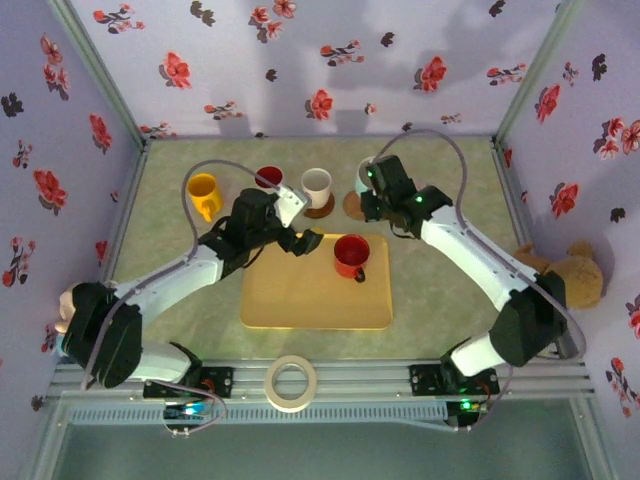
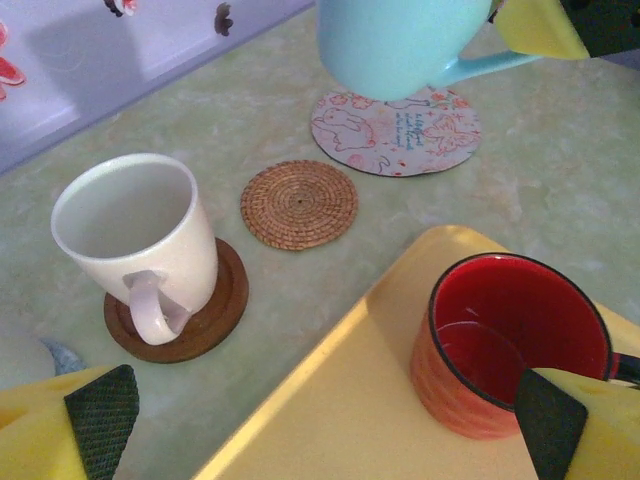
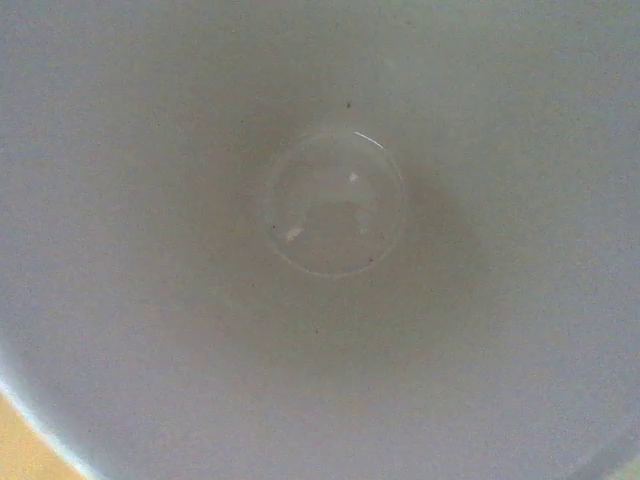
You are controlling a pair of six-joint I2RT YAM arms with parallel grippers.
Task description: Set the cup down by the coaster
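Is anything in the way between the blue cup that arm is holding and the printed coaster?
Nothing visible is. The right gripper holds the blue cup up to the left of the printed coaster, and the part of it that shows is bare. The woven coaster and the white mug sit off to one side.

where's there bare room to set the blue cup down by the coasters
The woven coaster is bare, between the white mug and the printed coaster, though those crowd it. The yellow tray is bare in front of the red cup.
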